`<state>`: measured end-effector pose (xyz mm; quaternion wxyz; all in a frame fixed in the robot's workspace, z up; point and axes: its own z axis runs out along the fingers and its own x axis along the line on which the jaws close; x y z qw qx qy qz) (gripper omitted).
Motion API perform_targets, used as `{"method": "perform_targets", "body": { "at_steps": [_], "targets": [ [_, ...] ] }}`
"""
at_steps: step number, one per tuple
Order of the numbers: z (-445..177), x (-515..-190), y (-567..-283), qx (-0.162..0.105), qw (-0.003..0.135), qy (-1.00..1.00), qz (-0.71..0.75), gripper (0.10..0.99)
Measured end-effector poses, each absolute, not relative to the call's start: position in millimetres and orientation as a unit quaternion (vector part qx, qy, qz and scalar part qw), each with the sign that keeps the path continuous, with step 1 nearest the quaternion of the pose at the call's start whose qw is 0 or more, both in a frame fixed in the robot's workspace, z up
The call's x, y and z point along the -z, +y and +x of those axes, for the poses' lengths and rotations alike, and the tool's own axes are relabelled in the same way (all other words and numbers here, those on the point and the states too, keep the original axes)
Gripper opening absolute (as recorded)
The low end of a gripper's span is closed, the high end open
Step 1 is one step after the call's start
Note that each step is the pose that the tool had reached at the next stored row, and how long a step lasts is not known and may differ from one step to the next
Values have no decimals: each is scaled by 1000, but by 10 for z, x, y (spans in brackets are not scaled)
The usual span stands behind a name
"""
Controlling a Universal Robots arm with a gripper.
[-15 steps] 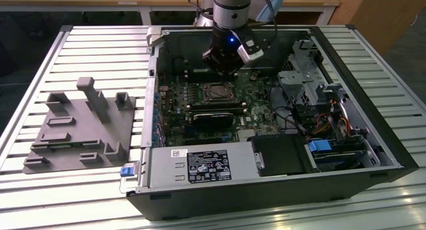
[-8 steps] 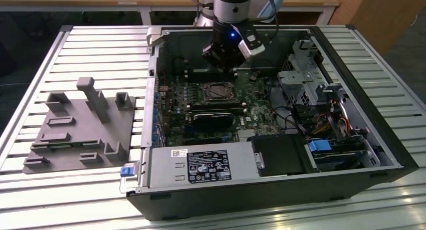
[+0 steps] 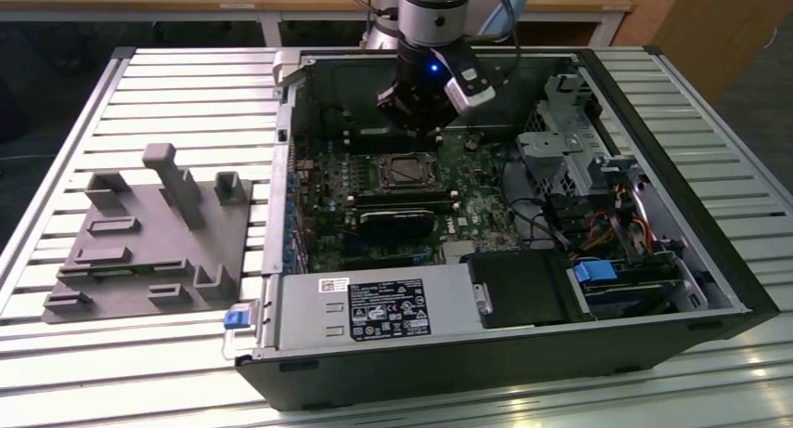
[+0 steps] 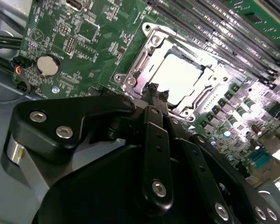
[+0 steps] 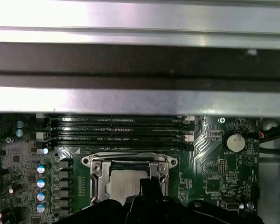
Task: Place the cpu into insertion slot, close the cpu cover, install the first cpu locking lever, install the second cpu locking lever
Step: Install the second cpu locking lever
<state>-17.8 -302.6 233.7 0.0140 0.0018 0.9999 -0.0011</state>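
Gripper [image 4: 153, 89] fingertips are seen pressed together with nothing between them, poised just above the socket's near edge in the second wrist view. One cpu [image 4: 179, 78] is recorded, already seated flat in the insertion slot on the motherboard [image 4: 84, 42]. One cpu cover [image 4: 144, 60] is noted as a silvery frame lying around the chip and apparently closed over it; whether it is locked down cannot be told. Silvery locking levers are made out along the socket's edges.

In the exterior view the gripper [image 3: 419, 131] is seen hanging inside the open computer case [image 3: 694, 252], with the socket and its cpu [image 3: 406, 172] just beyond the tips, toward the camera.

Four memory slots [image 5: 116, 129] are counted beside the socket in the first wrist view, their long axes parallel to its edge. One coin battery [image 5: 234, 142] is noted, well apart.

One grey fixture [image 3: 155, 238] sits outside the case, at the exterior view's left.
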Motion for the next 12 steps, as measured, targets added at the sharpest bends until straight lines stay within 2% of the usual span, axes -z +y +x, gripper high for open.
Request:
{"method": "perform_targets", "body": {
  "at_steps": [12],
  "targets": [
    [-178,-2350,-3147,1,14,1000,2,106]
  ]
}}
